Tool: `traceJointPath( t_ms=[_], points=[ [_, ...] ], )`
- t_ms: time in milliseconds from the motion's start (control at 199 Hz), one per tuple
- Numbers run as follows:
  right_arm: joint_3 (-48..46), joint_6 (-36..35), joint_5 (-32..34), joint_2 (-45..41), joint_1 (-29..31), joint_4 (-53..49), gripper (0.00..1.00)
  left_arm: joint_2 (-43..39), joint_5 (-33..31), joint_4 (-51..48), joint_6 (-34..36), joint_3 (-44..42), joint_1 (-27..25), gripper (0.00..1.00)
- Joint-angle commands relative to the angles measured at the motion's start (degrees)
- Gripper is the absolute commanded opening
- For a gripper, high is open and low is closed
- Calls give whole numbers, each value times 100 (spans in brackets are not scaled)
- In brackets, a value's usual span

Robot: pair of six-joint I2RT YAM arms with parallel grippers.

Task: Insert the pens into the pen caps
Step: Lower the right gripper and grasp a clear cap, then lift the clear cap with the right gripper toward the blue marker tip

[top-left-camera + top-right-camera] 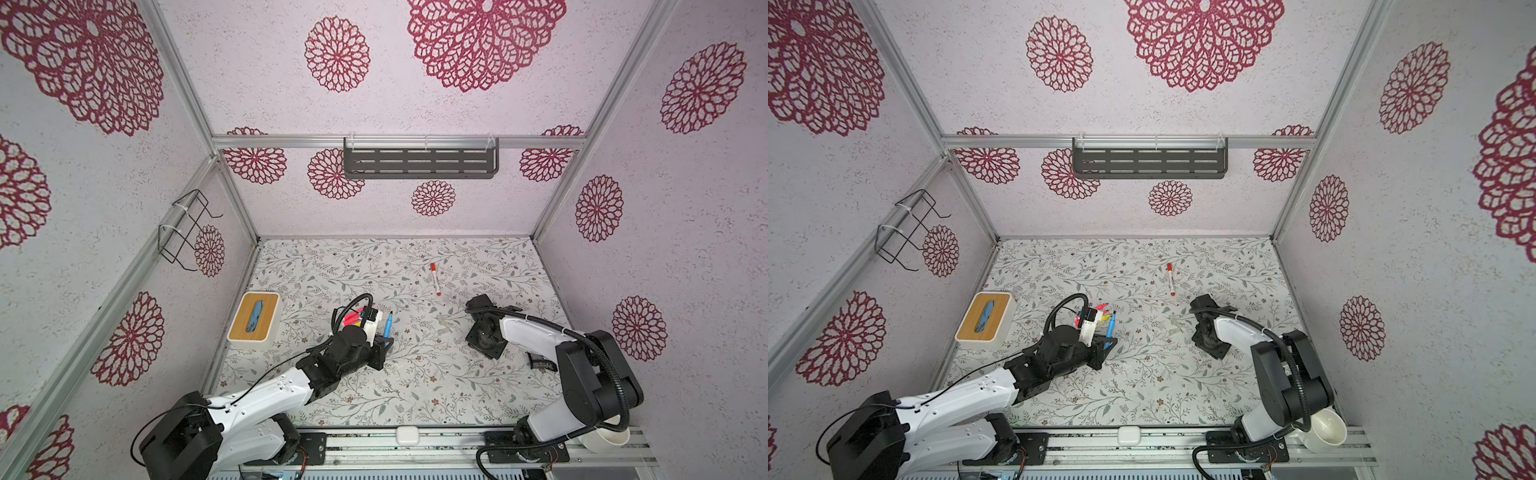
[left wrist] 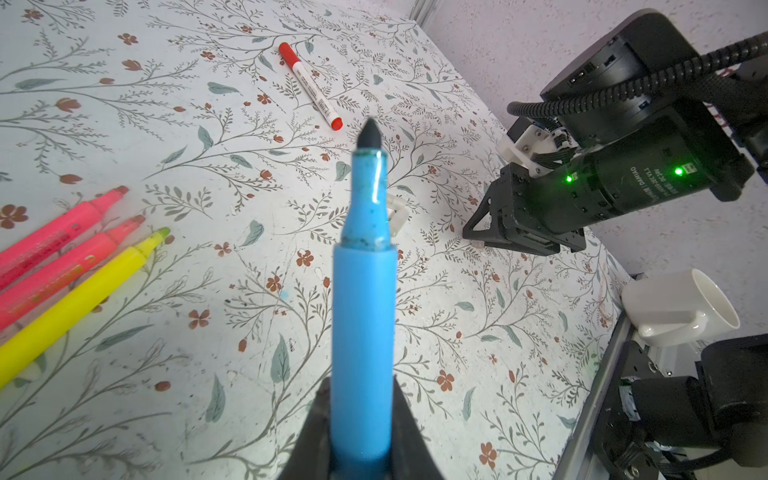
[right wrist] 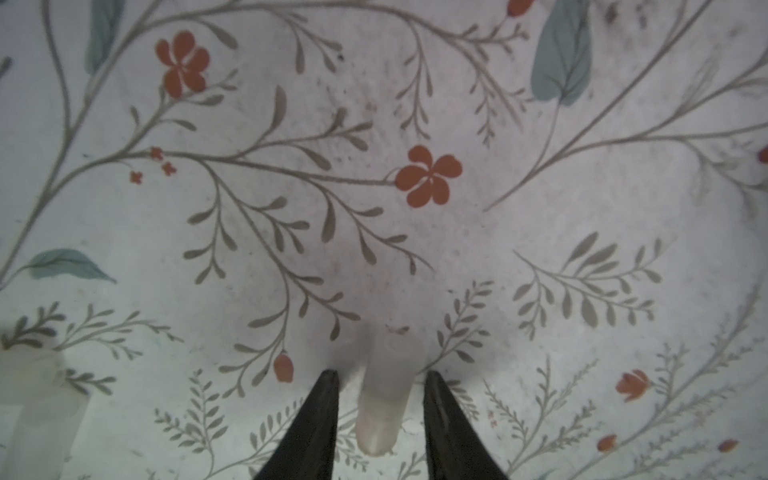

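Observation:
My left gripper (image 2: 361,415) is shut on a blue pen (image 2: 363,311), uncapped, its dark tip pointing away over the table; both top views show this pen (image 1: 388,324) (image 1: 1110,326). Two pink pens (image 2: 58,232) and a yellow pen (image 2: 83,291) lie beside it. A white pen with red ends (image 1: 435,279) lies farther back. Clear pen caps (image 1: 444,322) lie mid-table. My right gripper (image 3: 380,376) is down at the table, open, its fingers either side of one clear cap (image 3: 384,399) with gaps showing. Another clear cap (image 3: 33,395) lies blurred to the side.
A wooden-topped tissue box (image 1: 254,320) stands at the table's left edge. A white cup (image 1: 604,440) lies by the right arm's base, and a small white case (image 1: 407,435) sits on the front rail. A wire rack (image 1: 187,228) and a dark shelf (image 1: 419,162) hang on the walls.

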Motion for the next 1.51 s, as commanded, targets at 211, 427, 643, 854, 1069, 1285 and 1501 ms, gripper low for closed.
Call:
traceJointPath(
  t_ms=[211,427,643,854,1069,1285,1501],
  points=[
    [-55,17,229,197,-65,-32,30,-101,-107,180,76,-102,-9,0],
    [-182,-83,147,115,-61,65,21,-126,-111,166,79,-102,-9,0],
    [-133,-317,102,-319,-59,-56,5,-151,-111,153,95,-69,2,0],
    [156,-1039,-492,-933,60,82,0,-127,-116,160,123,16,0,0],
    [19,-1753,-2395,-1851,174,1565,1,-51,85,296,47,77,5,0],
    [-947,-1118,-3200,-3135,226,4389,7,98,410,793,-126,133,-165,0],
    [-1397,-591,-3799,-3522,268,6527,10,299,422,1280,-226,285,-499,0]
  ],
)
